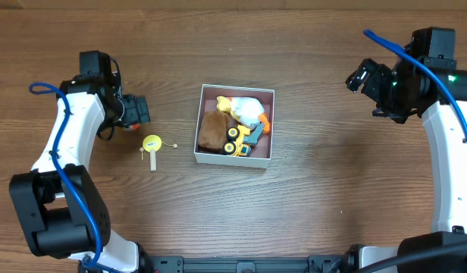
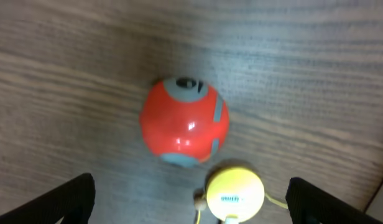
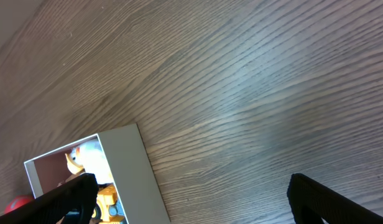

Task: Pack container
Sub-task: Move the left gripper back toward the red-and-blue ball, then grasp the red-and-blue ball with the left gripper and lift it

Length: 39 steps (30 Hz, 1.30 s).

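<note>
1 container (image 1: 232,158): square, thin white walls, pink floor, table (image 1: 332,197) centre; holds 1 brown lump (image 1: 212,130), 1 white duck (image 1: 249,111), 1 yellow truck (image 1: 236,141) | 9 o'clock of it: 1 glossy orange ball (image 2: 184,122), 1 yellow disc toy (image 2: 235,194) | left hand (image 1: 135,111) spread over ball, empty | right hand (image 1: 360,76) at 2 o'clock, spread, empty

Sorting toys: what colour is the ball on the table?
The ball: orange-red, grey patches; left wrist view.
</note>
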Available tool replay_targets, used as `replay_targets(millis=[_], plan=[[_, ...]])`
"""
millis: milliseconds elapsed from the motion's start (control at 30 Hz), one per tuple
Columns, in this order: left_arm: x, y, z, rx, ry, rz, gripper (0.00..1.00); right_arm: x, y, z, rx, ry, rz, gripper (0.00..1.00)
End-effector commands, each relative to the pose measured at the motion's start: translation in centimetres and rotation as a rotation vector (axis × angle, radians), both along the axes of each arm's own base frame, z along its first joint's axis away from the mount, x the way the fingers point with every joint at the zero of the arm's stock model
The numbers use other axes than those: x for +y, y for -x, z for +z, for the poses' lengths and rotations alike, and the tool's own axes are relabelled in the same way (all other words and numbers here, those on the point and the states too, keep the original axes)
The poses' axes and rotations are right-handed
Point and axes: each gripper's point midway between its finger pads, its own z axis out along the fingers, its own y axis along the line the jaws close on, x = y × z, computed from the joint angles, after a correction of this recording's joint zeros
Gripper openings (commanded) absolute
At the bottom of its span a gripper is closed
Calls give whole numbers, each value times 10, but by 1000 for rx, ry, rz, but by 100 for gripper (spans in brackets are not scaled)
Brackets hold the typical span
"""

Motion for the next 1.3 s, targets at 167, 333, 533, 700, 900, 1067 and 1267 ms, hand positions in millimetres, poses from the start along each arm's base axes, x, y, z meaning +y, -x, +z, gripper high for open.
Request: replay_targets(millis=[167, 333, 533, 700, 900, 1067, 1267], plan=[[11, -14, -20, -11, -26, -41, 91, 0, 1, 16, -46, 2, -5, 100], [11, -13, -48, 49, -18, -55, 91, 0, 1, 16, -46, 2, -5, 100], [11, -13, -62, 75, -19, -70, 86, 0, 1, 16, -46, 2, -5, 100], [13, -25, -59, 28, -31, -81, 75, 0, 0, 16, -47, 2, -5, 100], [10, -26, -59, 23, -22, -105, 52, 0, 1, 16, -46, 2, -5, 100], [1, -24, -44, 25, 24, -119, 41, 0, 1, 16, -46, 2, -5, 100], [-43, -38, 51, -57, 96, -219, 45, 0, 1, 16, -46, 2, -5, 100]])
